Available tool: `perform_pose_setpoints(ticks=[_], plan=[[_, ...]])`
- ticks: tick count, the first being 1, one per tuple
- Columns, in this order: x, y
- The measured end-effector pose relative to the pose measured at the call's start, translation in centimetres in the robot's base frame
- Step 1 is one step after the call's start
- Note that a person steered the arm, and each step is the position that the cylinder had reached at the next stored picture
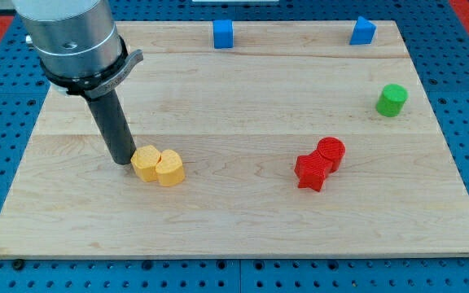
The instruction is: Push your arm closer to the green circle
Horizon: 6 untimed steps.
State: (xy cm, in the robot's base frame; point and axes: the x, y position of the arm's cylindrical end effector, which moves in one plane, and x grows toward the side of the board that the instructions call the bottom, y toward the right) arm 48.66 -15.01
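Observation:
The green circle is a small green cylinder near the view's right edge of the wooden board. My tip is far from it, on the view's left side of the board. The tip touches or nearly touches the left side of a yellow hexagon-like block, which sits against a second yellow block. The dark rod rises from the tip to the silver arm body at the view's top left.
A red star-like block and a red cylinder sit together right of centre. A blue cube and a blue wedge-like block stand along the board's top edge.

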Motion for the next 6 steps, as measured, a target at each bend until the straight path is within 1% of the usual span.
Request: perform_pose_setpoints(ticks=[1, 2, 3, 4, 5, 6], plan=[[-1.4, -0.8], [-7.6, 0.0], [-10.8, 8.5], [-10.6, 16.0], [-6.7, 22.3], [-4.0, 31.7]])
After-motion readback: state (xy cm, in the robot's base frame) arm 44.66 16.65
